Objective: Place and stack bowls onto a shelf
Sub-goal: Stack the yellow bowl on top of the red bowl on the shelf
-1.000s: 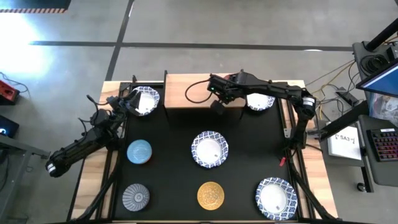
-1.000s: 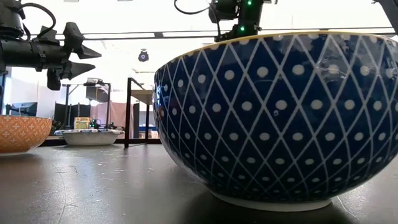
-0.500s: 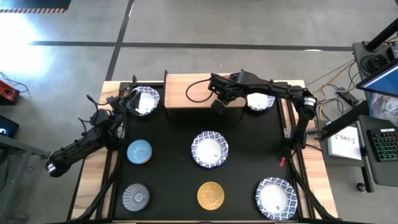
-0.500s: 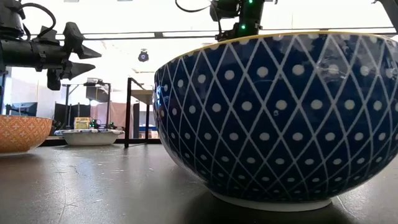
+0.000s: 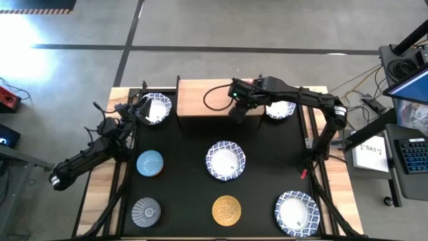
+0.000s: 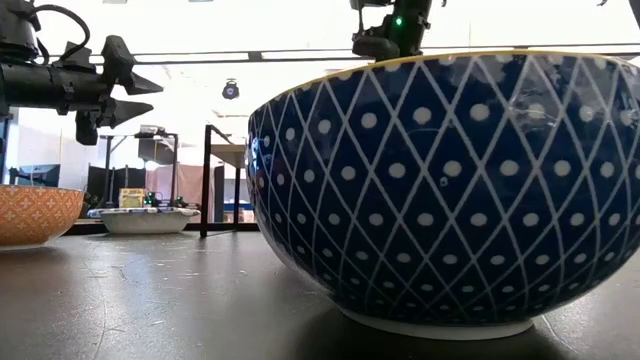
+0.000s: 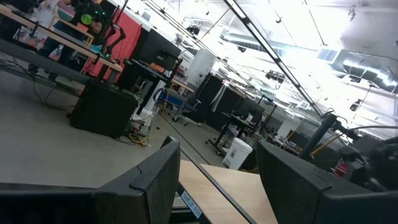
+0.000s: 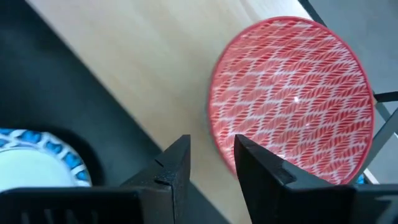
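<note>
A red bowl (image 8: 292,99) rests on its base on the shelf's light wooden top (image 8: 137,68); in the high view my right arm covers it. My right gripper (image 8: 211,163) hovers open above the bowl's edge, over the shelf (image 5: 207,97). My left gripper (image 5: 137,110) waits open in the air at the far left, beside a white blue-rimmed bowl (image 5: 155,108). On the black tabletop sit a blue bowl (image 5: 150,163), a grey bowl (image 5: 146,211), a golden yellow bowl (image 5: 227,210) and three more white bowls (image 5: 225,161), (image 5: 296,213), (image 5: 279,109).
The shelf stands at the table's far edge on thin black legs (image 6: 208,180). The golden yellow bowl's dotted blue outside (image 6: 440,190) fills the low view. Cables run along my right arm (image 5: 294,97). Black table shows between the bowls.
My right gripper has risen above the shelf and drifted slightly toward the table's right edge. The bowls on the table have stayed in place.
</note>
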Motion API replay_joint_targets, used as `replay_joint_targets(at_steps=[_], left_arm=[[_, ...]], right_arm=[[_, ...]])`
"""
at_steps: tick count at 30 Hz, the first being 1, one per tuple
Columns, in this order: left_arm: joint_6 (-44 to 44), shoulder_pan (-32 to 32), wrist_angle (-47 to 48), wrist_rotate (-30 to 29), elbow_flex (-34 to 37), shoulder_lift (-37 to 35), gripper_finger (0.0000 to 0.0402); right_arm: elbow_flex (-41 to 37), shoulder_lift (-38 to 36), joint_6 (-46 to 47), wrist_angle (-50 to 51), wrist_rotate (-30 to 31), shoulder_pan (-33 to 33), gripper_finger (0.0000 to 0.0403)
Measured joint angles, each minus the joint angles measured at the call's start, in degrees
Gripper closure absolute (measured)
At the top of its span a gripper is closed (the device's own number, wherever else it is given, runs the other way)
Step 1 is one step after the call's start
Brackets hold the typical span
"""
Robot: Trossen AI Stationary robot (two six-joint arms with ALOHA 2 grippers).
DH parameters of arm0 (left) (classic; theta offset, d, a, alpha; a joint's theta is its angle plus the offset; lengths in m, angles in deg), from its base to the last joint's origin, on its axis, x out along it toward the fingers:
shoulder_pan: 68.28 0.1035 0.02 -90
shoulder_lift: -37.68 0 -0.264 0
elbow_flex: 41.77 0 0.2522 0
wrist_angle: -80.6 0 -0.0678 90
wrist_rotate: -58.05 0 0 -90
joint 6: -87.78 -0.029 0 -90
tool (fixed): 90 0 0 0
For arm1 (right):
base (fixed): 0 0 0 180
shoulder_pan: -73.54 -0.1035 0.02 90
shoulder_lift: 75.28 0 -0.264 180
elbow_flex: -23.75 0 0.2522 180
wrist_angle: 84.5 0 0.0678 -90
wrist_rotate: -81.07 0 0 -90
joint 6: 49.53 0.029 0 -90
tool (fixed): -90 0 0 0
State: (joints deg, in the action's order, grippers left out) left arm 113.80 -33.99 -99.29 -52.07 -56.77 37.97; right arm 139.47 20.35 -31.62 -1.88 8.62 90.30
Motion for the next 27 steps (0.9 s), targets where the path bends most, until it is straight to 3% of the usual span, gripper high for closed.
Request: replay_joint_targets(at_steps=[9, 27], left_arm=[[0.0, -0.01, 0.02, -0.01, -0.01, 0.0, 0.0206], [0.0, 0.01, 0.0, -0.01, 0.0, 0.0, 0.0206]], right_arm=[[-0.02, -0.8, 5.43, 0.95, -0.21, -6.67, 0.0283], [-0.2, 0.86, 23.58, 1.22, -3.74, -28.39, 0.0283]])
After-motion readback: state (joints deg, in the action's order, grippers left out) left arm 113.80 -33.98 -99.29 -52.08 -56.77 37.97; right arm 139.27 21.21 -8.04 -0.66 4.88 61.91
